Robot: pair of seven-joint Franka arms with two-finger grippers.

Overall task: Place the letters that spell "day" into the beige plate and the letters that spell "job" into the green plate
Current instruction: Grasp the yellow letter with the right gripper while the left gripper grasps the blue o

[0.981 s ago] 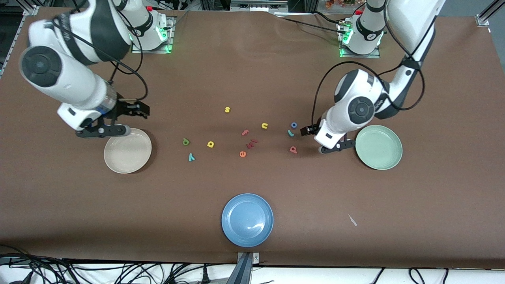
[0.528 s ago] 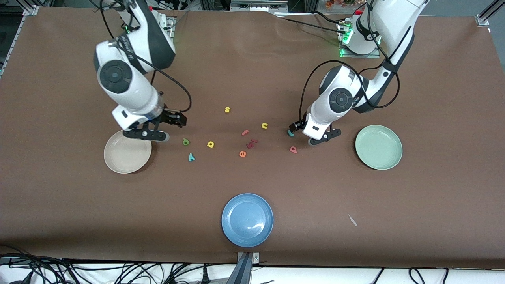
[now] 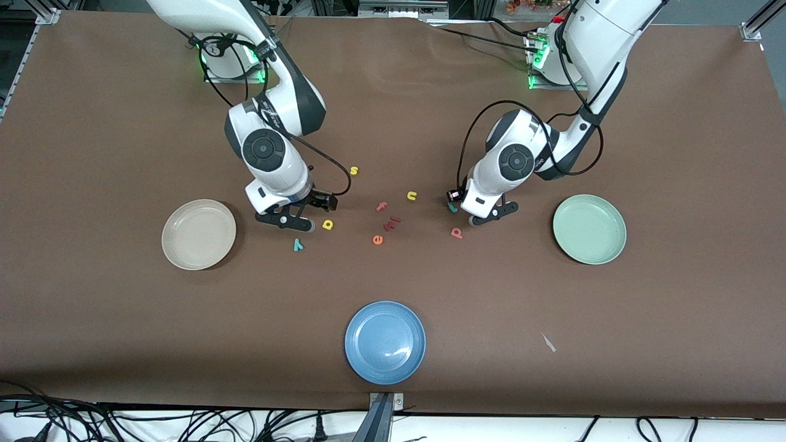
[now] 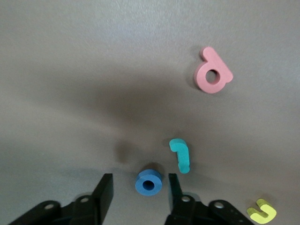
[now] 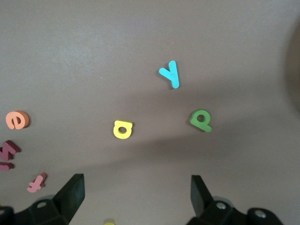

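Straddling the blue "o" (image 4: 149, 182) on the table, the left gripper (image 4: 139, 192) fingers, half-narrowed, risk nudging the touching-close teal "j" (image 4: 180, 154), while the right gripper (image 5: 136, 197) hangs wide over the yellow "a".

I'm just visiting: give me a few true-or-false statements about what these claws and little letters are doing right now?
1. The beige plate has no letters in it. True.
2. The left claw has its fingers on either side of the blue "o". True.
3. The right claw grips the yellow "a". False: it is open above it, holding nothing.
4. The pink "b" lies in the green plate. False: it lies on the table.
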